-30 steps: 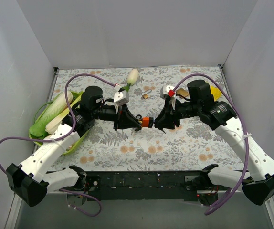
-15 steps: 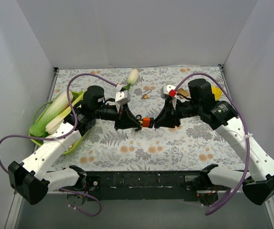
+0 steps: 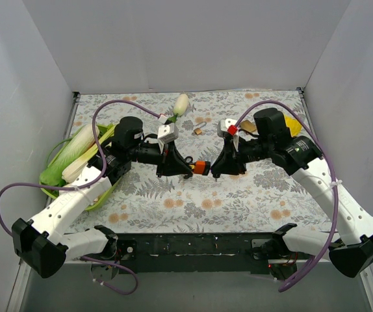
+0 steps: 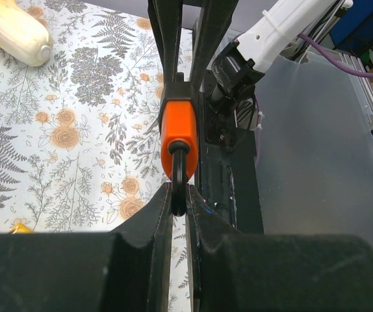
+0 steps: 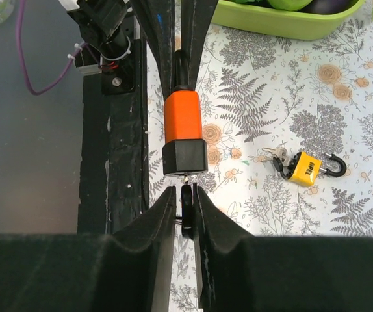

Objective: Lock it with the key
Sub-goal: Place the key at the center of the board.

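Padlock (image 5: 182,120) and key (image 5: 186,209) between opposing jaws

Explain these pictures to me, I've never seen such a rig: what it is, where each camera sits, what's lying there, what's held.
Two robot arms, each ending in a two-finger gripper, stand at the table's near edge. One picture looks down from above; the other two come from wrist cameras. The left gripper pinches the shackle of an orange padlock; the right gripper pinches what looks like the key in its base. On the flowered cloth lie a yellow padlock, a white vegetable and a green basket of greens.
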